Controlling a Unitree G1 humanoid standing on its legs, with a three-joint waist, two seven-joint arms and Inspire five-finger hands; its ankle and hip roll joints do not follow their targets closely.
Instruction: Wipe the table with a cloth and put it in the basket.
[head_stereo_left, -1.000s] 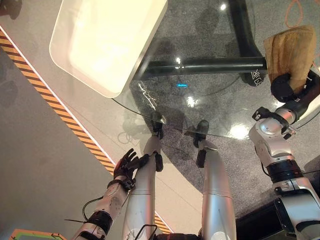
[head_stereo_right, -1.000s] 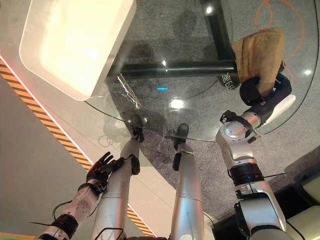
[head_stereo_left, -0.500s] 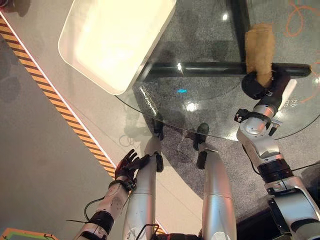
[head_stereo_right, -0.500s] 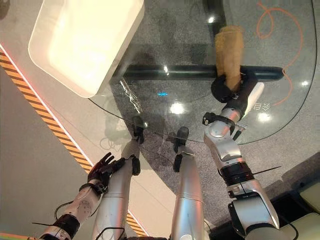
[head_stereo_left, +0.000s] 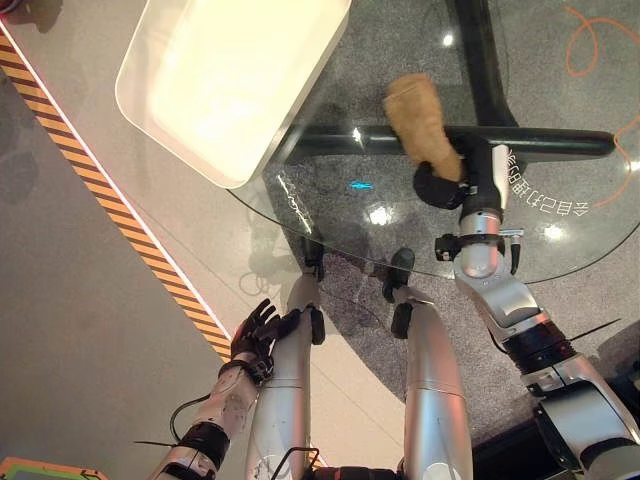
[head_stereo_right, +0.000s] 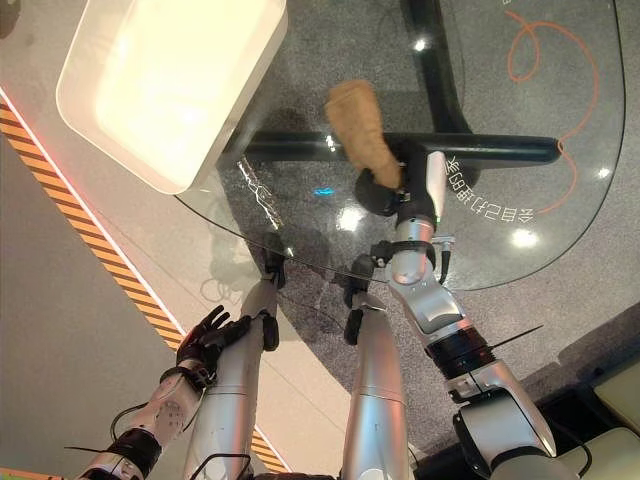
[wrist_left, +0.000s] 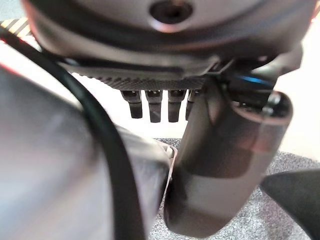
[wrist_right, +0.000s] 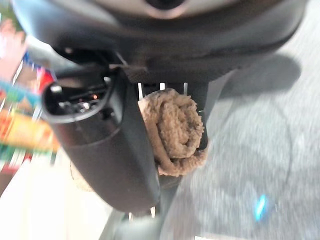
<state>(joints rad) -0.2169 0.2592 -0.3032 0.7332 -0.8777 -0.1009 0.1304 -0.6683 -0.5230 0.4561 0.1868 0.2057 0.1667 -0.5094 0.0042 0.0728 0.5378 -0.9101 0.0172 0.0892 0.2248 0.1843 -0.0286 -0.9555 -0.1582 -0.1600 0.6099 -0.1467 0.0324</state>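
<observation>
Your right hand (head_stereo_left: 437, 186) has its fingers curled round the brown cloth (head_stereo_left: 420, 115), which is held up above the glass desk (head_stereo_left: 560, 250) near the white basket (head_stereo_left: 225, 80). Your left hand (head_stereo_left: 255, 332) hangs low, fingers relaxed.

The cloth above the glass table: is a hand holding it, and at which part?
The right hand holds the brown cloth by its near end, bunched in its fingers; the rest sticks out above the glass table. The left hand holds nothing.
</observation>
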